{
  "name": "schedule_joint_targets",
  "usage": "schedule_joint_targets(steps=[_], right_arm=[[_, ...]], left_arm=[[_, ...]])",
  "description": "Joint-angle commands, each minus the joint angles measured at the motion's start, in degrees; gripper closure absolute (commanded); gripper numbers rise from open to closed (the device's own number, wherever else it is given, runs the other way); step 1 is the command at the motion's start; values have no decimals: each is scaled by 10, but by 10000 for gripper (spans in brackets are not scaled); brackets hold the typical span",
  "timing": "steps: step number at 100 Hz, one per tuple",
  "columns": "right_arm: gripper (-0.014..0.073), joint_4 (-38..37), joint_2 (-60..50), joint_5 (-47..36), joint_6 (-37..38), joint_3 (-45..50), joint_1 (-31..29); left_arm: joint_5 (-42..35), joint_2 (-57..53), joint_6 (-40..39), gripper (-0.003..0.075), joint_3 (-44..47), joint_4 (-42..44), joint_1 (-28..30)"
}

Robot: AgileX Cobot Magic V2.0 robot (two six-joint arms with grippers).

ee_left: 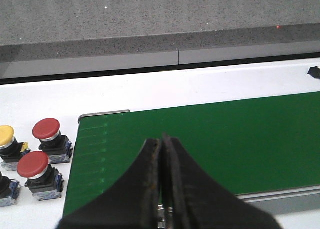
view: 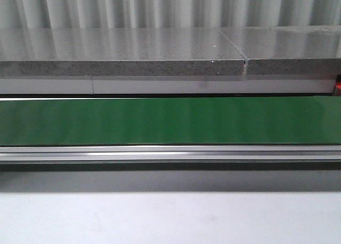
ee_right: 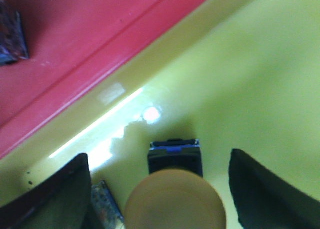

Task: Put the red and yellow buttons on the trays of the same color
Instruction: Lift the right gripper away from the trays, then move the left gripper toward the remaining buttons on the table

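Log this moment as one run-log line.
left tool: shut, empty, over green belt | right tool: open, astride yellow button in yellow tray

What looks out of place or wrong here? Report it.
Nothing stands out. The yellow-capped push button sits upright in the yellow tray, between the open right gripper fingers. Two red-capped push buttons and another yellow-capped button stand upright beside the green conveyor belt.

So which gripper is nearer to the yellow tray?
Right. The right gripper hangs open just over the yellow tray; the left gripper is shut above the green conveyor belt.
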Motion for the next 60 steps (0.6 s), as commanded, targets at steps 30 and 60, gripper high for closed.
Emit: schedule_joint_targets(steps=[30,60], right_arm=[[22,8,-107,-8,-1,-15,-2],[22,14,-224,7,-10,-15,68]], left_arm=[[-41,1,-2,740,-14,-8,-5],[-41,1,-2,740,-14,-8,-5]])
